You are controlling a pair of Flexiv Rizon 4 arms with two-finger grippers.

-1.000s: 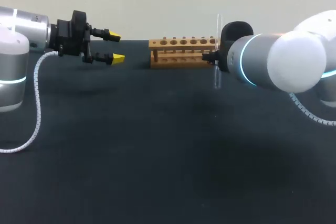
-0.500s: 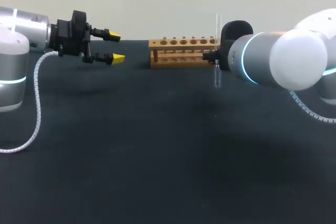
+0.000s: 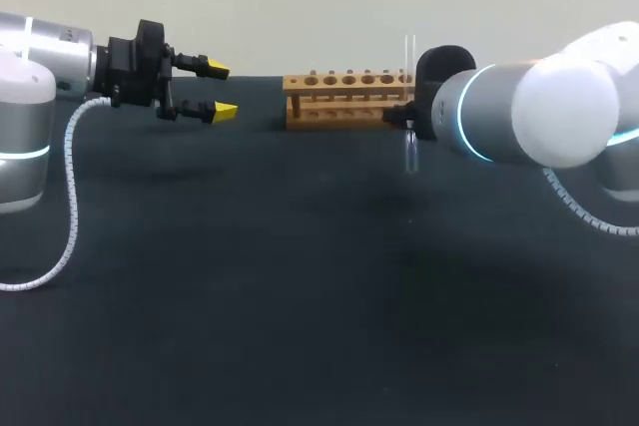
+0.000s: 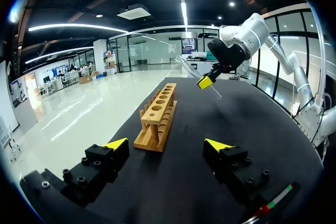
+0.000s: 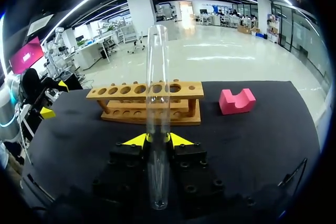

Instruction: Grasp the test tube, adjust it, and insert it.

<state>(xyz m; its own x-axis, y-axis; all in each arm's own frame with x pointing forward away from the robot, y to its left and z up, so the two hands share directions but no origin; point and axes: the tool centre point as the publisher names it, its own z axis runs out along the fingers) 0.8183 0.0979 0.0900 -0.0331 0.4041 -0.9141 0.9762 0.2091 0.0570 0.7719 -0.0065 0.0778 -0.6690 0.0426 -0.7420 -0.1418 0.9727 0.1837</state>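
Test tube (image 5: 157, 77): upright, clamped between my right fingers (image 5: 144, 139), near wooden rack (image 5: 131, 92). Grasp, adjustment judged done; insertion pending. My left fingers (image 4: 116, 144) wide, empty.

The rack (image 3: 346, 99) is set on the table (image 3: 300, 296) along its far side, near the middle. The left gripper (image 3: 220, 90) is held above the table to the left of the rack, well apart from it. The test tube (image 3: 410, 152) is held upright between the fingers of the right gripper (image 5: 157, 140), at the rack's right end, on the nearer side and outside the holes. A notched block (image 5: 237, 101) is placed on the table near the rack's end, away from the left gripper and apart from the rack.
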